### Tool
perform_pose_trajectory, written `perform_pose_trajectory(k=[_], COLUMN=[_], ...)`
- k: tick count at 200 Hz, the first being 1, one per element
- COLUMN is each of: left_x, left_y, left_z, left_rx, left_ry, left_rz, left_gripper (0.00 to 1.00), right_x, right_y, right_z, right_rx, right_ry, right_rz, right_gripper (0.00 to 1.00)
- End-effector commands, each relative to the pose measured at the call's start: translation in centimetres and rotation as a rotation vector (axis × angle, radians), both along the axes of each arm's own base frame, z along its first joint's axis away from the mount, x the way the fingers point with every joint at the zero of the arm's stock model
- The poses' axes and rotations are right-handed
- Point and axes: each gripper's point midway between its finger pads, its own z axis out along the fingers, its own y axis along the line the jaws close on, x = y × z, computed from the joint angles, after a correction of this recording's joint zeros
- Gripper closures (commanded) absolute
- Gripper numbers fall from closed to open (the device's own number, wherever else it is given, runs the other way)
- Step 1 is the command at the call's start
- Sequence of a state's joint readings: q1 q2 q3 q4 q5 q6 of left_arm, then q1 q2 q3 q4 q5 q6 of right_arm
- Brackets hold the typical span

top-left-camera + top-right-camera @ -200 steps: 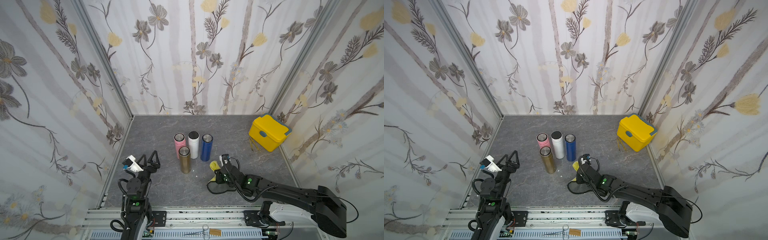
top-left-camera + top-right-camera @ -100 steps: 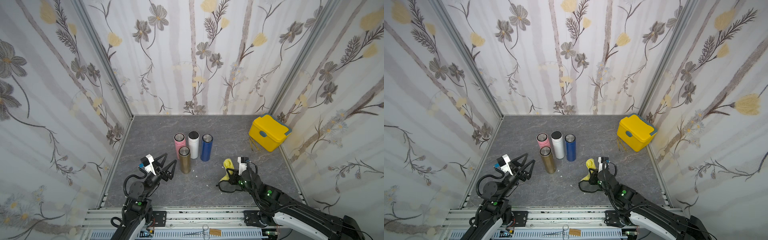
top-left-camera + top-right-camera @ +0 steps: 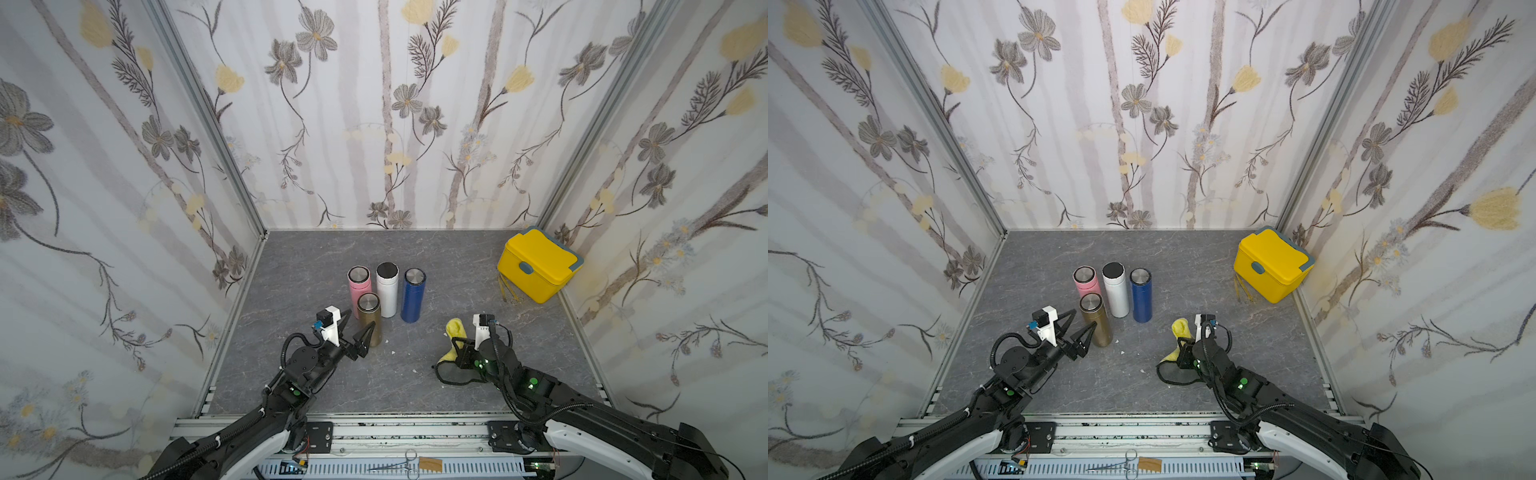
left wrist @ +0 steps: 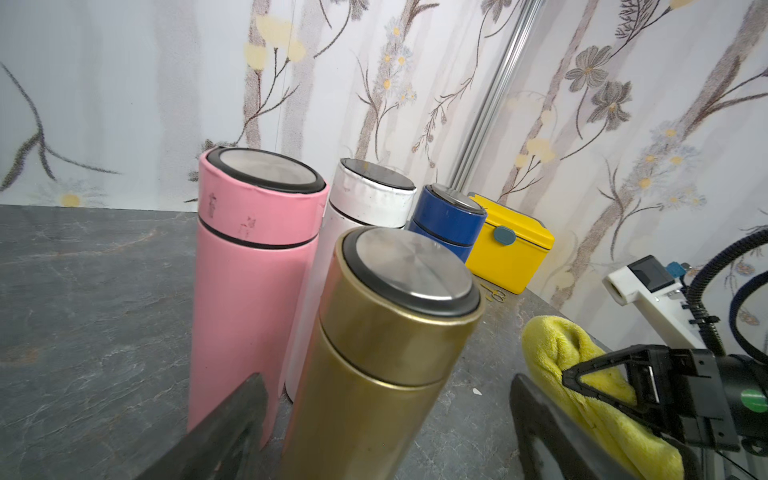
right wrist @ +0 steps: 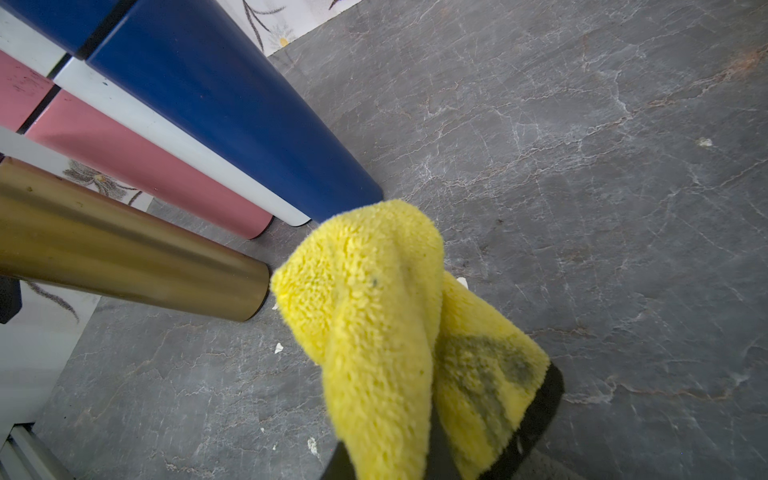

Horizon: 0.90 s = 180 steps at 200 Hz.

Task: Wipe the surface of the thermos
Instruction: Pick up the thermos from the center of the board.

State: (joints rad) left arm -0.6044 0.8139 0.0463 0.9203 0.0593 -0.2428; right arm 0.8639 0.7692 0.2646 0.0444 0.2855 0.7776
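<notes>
Four thermoses stand together mid-table: pink [image 3: 359, 282], white [image 3: 387, 291], blue [image 3: 413, 296] and, nearest me, gold [image 3: 370, 318] [image 3: 1096, 322]. My left gripper [image 3: 360, 322] [image 4: 386, 419] is open, its jaws either side of the gold thermos [image 4: 386, 345] high on its body, with a gap at each side. My right gripper [image 3: 460, 348] [image 5: 432, 451] is shut on a yellow cloth [image 3: 454, 329] [image 5: 365, 299], held up off the table to the right of the blue thermos [image 5: 232, 108]. The cloth [image 4: 557, 353] touches no thermos.
A yellow lidded box [image 3: 538, 264] sits in the back right corner, with small metal scissors [image 3: 509, 293] on the table beside it. White crumbs [image 5: 277, 348] lie near the gold thermos base. Patterned walls [image 3: 124, 249] close in three sides.
My left gripper moved right to straddle the gold thermos, and its jaws narrowed a little. The right arm swung right with the cloth in its grip.
</notes>
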Motion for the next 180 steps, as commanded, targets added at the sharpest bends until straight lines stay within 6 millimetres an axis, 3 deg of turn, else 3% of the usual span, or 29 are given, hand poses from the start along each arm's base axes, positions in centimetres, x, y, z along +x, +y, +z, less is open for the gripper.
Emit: perform_pose_trajectory(k=[1,84,125,144,180], left_x=[0.5,2.9,4.9,5.3,5.2], left_y=[0.0,-2.7,-3.8,-3.8,-3.8], left_z=[2.3,2.5,2.2,2.2,2.5], left_rx=[-0.005,0.057,0.084,0.088,0.084], left_ry=[-0.09,-0.102,-0.088,-0.099,-0.107], left_rz=[0.034,0.019,0.036,0.053,0.052], left_gripper=[0.12,0.07,0.1,0.22,0.63], right_x=[0.4,0.7,0.4,0.4,0.4], right_y=[0.4,0.5,0.3,0.1,0.2], right_z=[0.5,-0.3,-0.4,-0.2,0.1], right_rx=[0.04,0.034,0.043,0.043,0.052], right_ry=[-0.016,-0.003,-0.007,-0.01,-0.016], right_rz=[-0.008,-0.002,0.003,0.002,0.007], right_gripper=[1.0,1.0,1.0,1.0,1.0])
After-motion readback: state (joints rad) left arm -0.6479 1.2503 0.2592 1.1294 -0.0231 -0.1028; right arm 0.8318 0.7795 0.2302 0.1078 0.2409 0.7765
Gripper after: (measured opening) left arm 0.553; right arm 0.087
